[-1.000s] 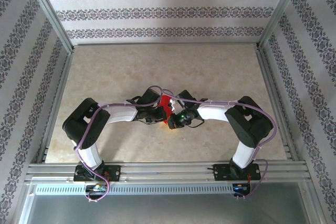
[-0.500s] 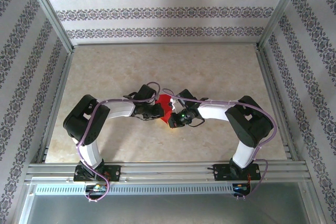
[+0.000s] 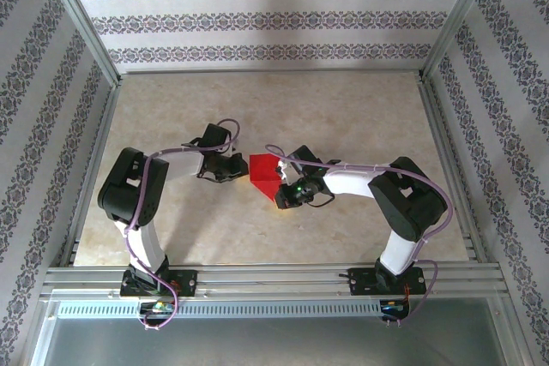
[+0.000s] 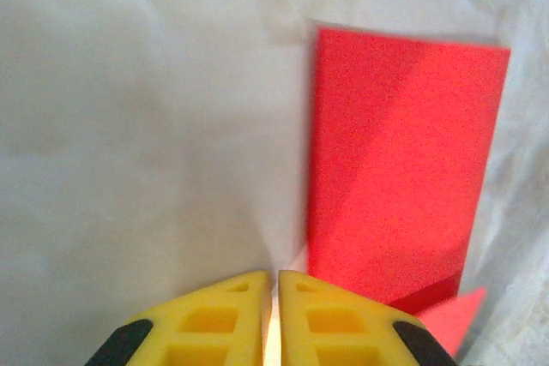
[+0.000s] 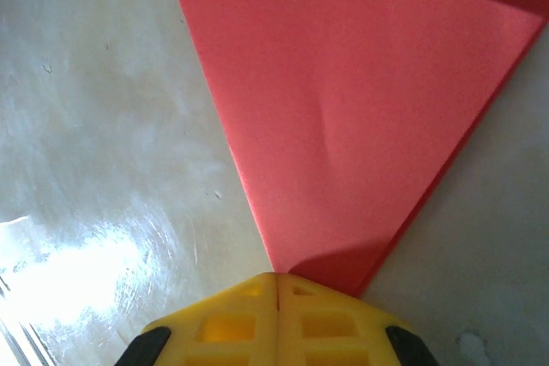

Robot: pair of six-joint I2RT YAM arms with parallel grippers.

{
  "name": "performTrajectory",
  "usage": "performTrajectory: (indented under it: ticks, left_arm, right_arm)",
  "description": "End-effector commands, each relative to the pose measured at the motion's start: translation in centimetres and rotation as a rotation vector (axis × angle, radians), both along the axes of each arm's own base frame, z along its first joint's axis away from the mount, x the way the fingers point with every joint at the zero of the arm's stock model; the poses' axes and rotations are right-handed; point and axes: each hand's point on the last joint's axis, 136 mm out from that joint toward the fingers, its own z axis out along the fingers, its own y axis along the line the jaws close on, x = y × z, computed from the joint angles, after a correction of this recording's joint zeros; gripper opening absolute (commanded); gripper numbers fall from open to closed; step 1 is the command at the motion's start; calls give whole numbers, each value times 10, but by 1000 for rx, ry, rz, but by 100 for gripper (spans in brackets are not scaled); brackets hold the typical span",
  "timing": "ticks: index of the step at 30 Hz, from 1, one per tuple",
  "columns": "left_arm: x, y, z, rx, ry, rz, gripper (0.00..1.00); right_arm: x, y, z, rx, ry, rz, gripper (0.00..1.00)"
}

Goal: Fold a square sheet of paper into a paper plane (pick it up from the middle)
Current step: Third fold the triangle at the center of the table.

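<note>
Top view: sheet of paper (image 3: 262, 174) lies on the table (image 3: 360, 117) roughly mid-table, folded into a smaller red shape whose point aims toward 5 o'clock.

Left gripper (image 3: 238, 169) sits at 9 o'clock of the sheet, just beside its edge. On the left wrist cam I see the yellow fingers (image 4: 232, 297) brought together with a hairline slit and nothing between them. The sheet (image 4: 395, 169) is at 1 o'clock of the tips, flat on the table, and reads as a tall rectangle with a diagonal shade line across it. A small red corner pokes out low at 4 o'clock.

Right gripper (image 3: 277, 200) is at 5 o'clock of the sheet, on its pointed end. On the right wrist cam its fingers (image 5: 326, 315) are closed flush together. The red triangle (image 5: 343, 109) narrows down to a tip that meets the fingertips at 12 o'clock of them. The tip goes into shadow there, so I can't tell whether it's pinched or just pressed under the pads.

The paper surface shows a faint dent near mid-triangle.
</note>
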Motion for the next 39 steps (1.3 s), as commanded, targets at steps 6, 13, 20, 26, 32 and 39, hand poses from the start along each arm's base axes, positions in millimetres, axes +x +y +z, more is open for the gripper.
performTrajectory:
  ticks: [6,13,20,26,32,39]
  left_arm:
    - [10,11,54,8,-106,93,14]
    - [-13,-10,64,-24,-90,129,17]
    - [-25,-41,67,-152,-59,164,22]
    - [-37,-73,44,-151,-13,111,18]
    - [-45,-85,16,-121,39,93,14]
    - [-49,-75,-5,-41,87,117,11]
  right_arm:
    - [1,-8,4,-6,-6,-43,6]
    - [26,15,66,163,-152,-71,13]
    - [31,14,65,152,-128,-136,18]
    - [26,13,41,73,-75,-129,13]
    - [25,11,23,17,-34,-113,10]
    - [21,8,10,-26,3,-92,10]
